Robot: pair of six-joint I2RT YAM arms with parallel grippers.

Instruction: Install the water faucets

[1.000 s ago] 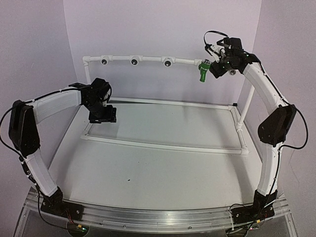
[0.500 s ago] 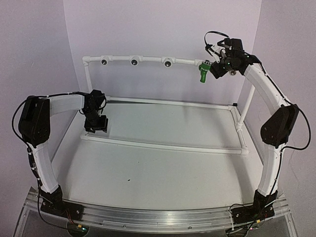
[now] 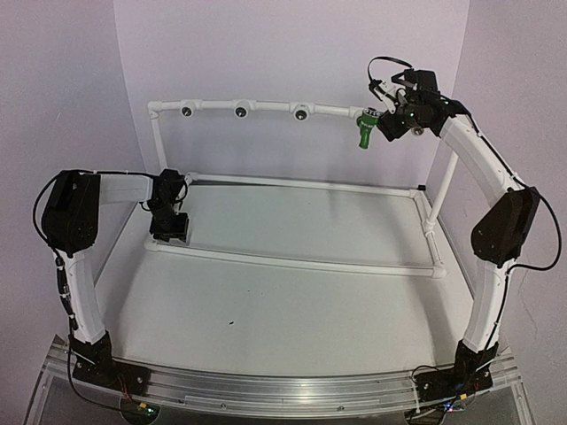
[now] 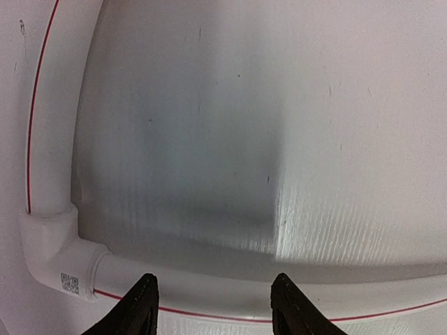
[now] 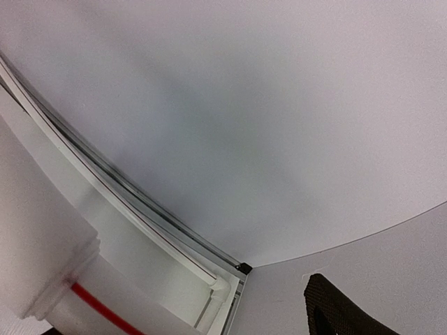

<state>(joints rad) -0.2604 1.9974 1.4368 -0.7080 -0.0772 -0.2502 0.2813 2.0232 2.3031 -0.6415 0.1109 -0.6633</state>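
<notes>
The green faucet (image 3: 364, 131) sits at about 1 o'clock in the overhead view, at the right-hand end of the raised pipe rail (image 3: 266, 108), spout hanging down and its silver ribbed end turned toward 12 o'clock; I judge it light, rigid moulded plastic, smooth and a bit slippery on the bent body, so I'd take it by the ribbed end or squarely across the body near the bend, where it can be turned without skating; too hard a squeeze or a crooked start could spoil the seating in the fitting; the right gripper (image 3: 383, 124) is right against it at its 3 o'clock, but whether the jaws are clamped on it I cannot tell, since the right wrist view shows only one dark finger (image 5: 339, 310), wall and a white pipe, no faucet; along the rail toward 9 o'clock three tee fittings (image 3: 240, 110) show dark holes with nothing in them; well apart, near 9 o'clock of the table (image 3: 266, 319), the left gripper (image 3: 170, 232) hangs low with its fingers (image 4: 143, 314) spread and nothing between them, over the base frame pipe (image 4: 209, 289) near its elbow (image 4: 59, 255)
</notes>
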